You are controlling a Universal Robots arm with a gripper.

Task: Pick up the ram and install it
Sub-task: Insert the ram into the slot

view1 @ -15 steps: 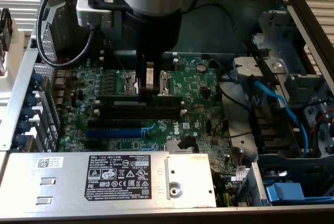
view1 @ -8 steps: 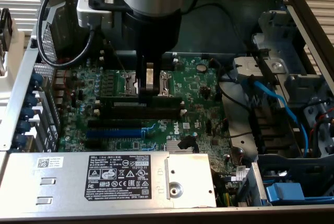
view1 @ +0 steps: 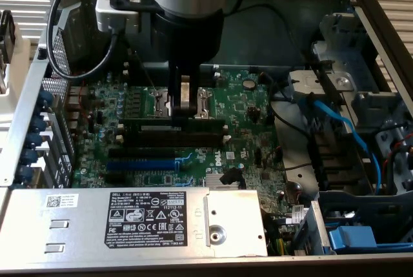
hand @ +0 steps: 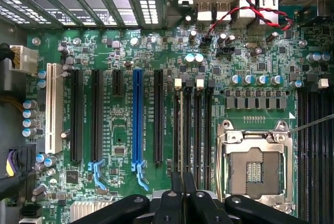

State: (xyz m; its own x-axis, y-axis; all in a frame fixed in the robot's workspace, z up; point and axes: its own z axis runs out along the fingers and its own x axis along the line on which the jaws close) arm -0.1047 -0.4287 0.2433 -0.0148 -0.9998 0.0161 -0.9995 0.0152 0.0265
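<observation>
The ram [hand: 181,130] shows edge-on in the wrist view as a thin dark strip running along one of the black memory slots [hand: 197,130] beside the CPU socket [hand: 255,166]. My gripper [hand: 182,188] straddles it, with the two black fingers [hand: 171,195] close together on either side of the strip. From the exterior view, the gripper [view1: 181,110] reaches straight down onto the motherboard [view1: 251,128]. The ram [view1: 151,121] lies lengthwise at its fingertips, rising above the slot tops. I cannot tell whether it is fully seated.
A blue slot [hand: 138,114] and black expansion slots [hand: 96,114] lie beside the memory slots. The grey power supply [view1: 129,222] borders the board at the front. A blue cable [view1: 348,135] and drive bays [view1: 361,225] fill the exterior view's right. Red and black wires [hand: 255,10] cross near the ports.
</observation>
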